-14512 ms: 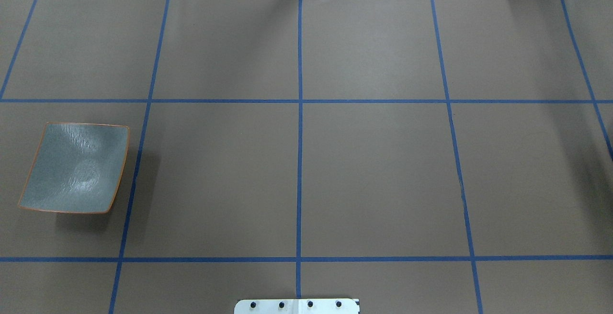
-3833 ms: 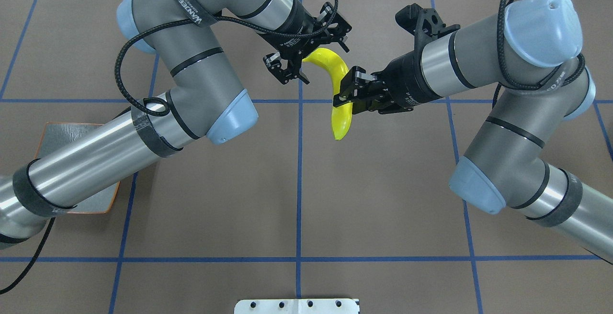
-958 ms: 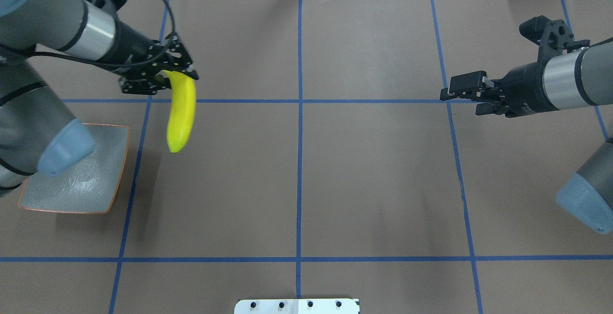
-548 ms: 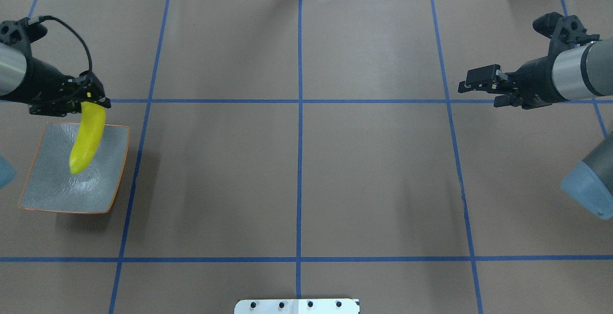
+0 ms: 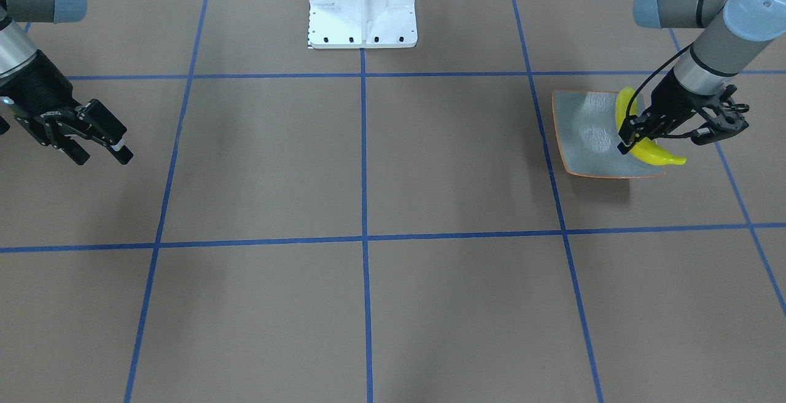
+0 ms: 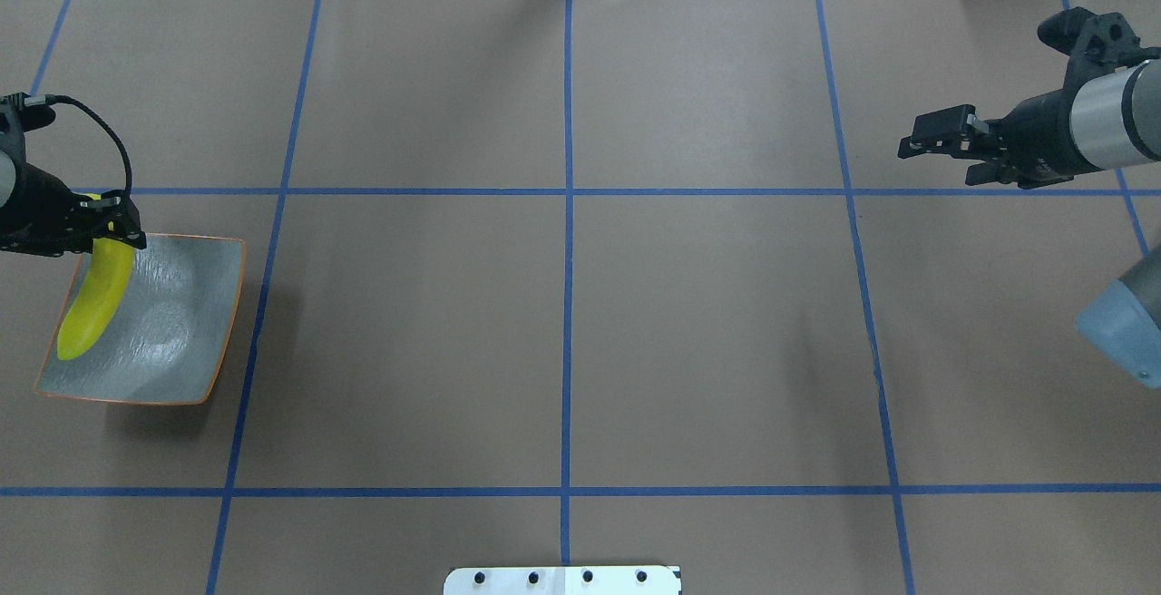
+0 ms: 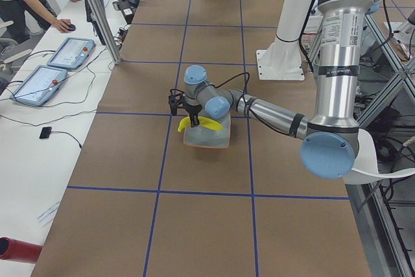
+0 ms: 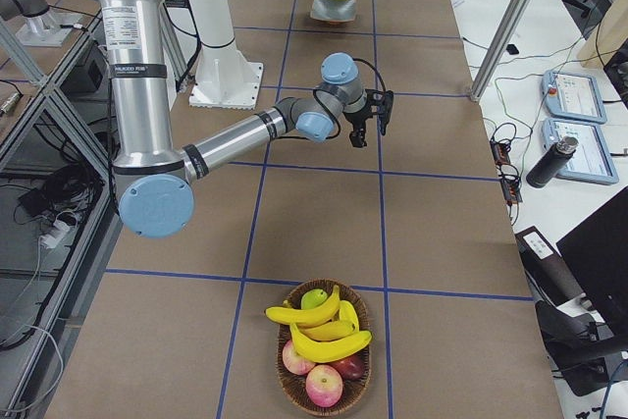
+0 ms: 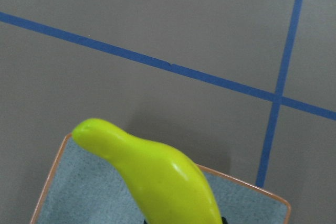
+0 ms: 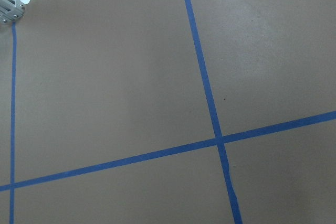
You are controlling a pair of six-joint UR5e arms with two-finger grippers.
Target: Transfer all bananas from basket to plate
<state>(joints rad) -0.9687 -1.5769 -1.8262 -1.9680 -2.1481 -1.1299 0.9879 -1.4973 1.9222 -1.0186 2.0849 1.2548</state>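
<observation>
My left gripper (image 6: 109, 234) is shut on the middle of a yellow banana (image 6: 91, 300) and holds it over the left side of the grey-green plate (image 6: 177, 341). In the front view the banana (image 5: 652, 152) hangs over the plate's (image 5: 583, 142) edge, its tip low; I cannot tell whether it touches. The left wrist view shows the banana (image 9: 157, 177) above the plate's corner (image 9: 55, 203). My right gripper (image 6: 936, 146) is open and empty at the far right. Three more bananas (image 8: 319, 319) lie in the wicker basket (image 8: 285, 388).
The basket also holds apples (image 8: 324, 385) and a green fruit; it stands at the table's right end, outside the overhead view. The robot's white base (image 5: 362, 7) is at the near middle edge. Blue tape lines grid the brown table. An operator stands by tablets (image 7: 35, 82).
My left gripper has carried the banana further left and down over the plate's left side. My right gripper has drawn back a little to the right and away, still open.
</observation>
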